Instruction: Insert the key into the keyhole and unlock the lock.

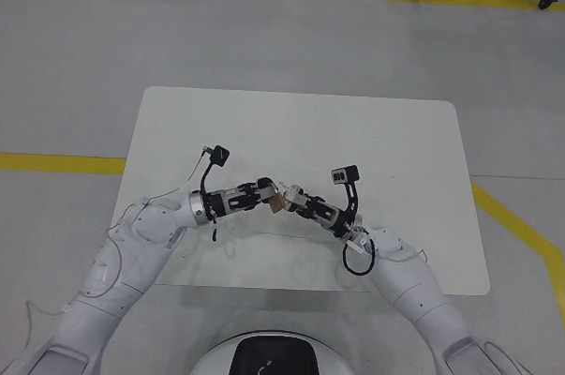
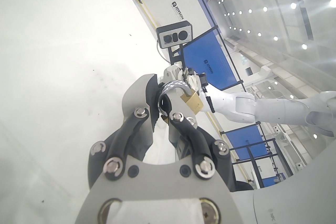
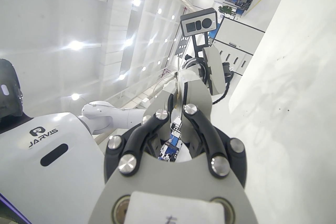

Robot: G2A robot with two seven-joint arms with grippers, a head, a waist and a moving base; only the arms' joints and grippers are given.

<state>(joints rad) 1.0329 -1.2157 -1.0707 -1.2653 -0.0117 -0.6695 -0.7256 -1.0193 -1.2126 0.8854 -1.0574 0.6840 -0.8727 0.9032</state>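
Left wrist view has the best look: the left gripper [image 2: 160, 95] has its jaws pinched in narrow around the top end of the lock [image 2: 193, 103], about where the silver shackle [image 2: 183, 87] meets a loop of ring. The brass body sticks out past the fingers. Exactly which bit the pads bite on, I can't make out.

Right wrist view: the right gripper [image 3: 180, 91] is pinched nearly closed on a thin sliver that I take to be the key [image 3: 178, 99], seen edge-on.

Top view puts both grippers nose to nose over the middle of the table [image 1: 394, 141], with the lock held up in the air between them.

Handling-wise, my guess: it's a small brass padlock, so dense for its size and totally rigid. It's smooth metal too, so it'll happily pivot or slide in the pads if it's held by the round shackle. I'd want the grip across the flat faces of the body so it can't swing when the key pushes in.

The key looks light, stiff and thin. Best to hold it by the bow with the flat faces against the pads, otherwise the turn just twists it in the grip. Nothing fragile here, but a slightly off angle will probably jam rather than bend.
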